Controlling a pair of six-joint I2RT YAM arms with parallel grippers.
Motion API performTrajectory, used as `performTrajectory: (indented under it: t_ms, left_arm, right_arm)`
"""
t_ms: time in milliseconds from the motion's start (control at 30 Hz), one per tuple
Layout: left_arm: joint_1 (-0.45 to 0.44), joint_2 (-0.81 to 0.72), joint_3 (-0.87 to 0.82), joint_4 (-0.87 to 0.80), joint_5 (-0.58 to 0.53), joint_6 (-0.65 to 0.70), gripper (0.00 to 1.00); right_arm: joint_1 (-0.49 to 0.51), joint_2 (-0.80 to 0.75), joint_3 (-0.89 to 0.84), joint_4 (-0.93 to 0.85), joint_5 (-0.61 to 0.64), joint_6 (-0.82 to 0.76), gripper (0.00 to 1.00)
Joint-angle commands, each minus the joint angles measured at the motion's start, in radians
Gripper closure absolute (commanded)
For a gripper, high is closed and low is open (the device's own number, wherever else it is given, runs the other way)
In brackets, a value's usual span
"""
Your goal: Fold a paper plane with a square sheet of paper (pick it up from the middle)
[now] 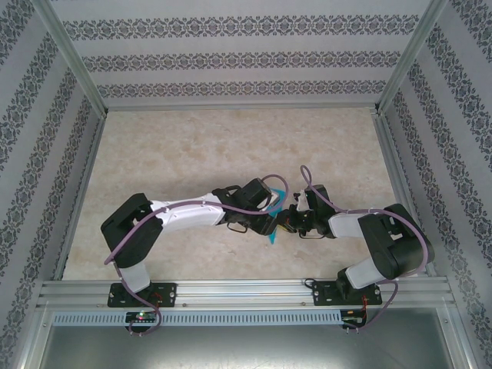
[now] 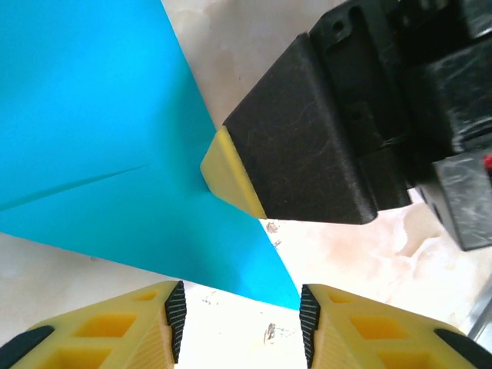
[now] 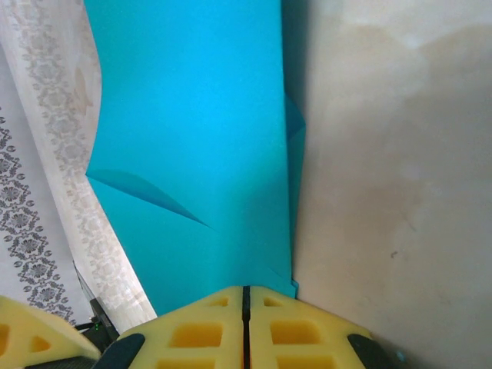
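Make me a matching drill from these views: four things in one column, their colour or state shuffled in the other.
1. left hand
2. right hand
3. paper
4. table

A. beige, marbled
B. fingers apart
C. turquoise, creased
D. fingers shut on the paper

Pairs: 1-B, 2-D, 3-C, 4-A

We see a beige, marbled surface [image 1: 231, 146], bounded at its near side by metal rails [image 1: 238, 290]. A few small dark specks [image 2: 270, 332] mark it. Whether the blue paper [image 1: 271, 235] touches it, we cannot tell.
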State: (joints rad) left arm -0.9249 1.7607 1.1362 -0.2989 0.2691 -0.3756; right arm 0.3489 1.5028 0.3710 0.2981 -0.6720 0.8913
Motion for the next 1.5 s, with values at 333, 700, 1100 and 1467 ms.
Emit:
performTrajectory:
  t_ms: [333, 700, 1100, 1467]
  left_arm:
    - [0.050, -0.071, -0.093, 0.037, -0.071, -0.214, 0.58]
    - [0.089, -0.070, -0.243, 0.339, -0.067, -0.424, 0.74]
    - [0.098, 0.012, -0.252, 0.500, -0.001, -0.505, 0.73]
    - [0.098, -0.011, -0.238, 0.409, -0.040, -0.501, 0.61]
  right_arm:
    - [0.013, 0.057, -0.012, -0.031, 0.063, -0.031, 0.92]
    - [0.009, 0.050, -0.015, -0.032, 0.057, -0.033, 0.92]
    - [0.007, 0.060, -0.015, -0.022, 0.051, -0.036, 0.93]
    - [0.000, 0.082, -0.021, 0.001, 0.042, -0.037, 0.93]
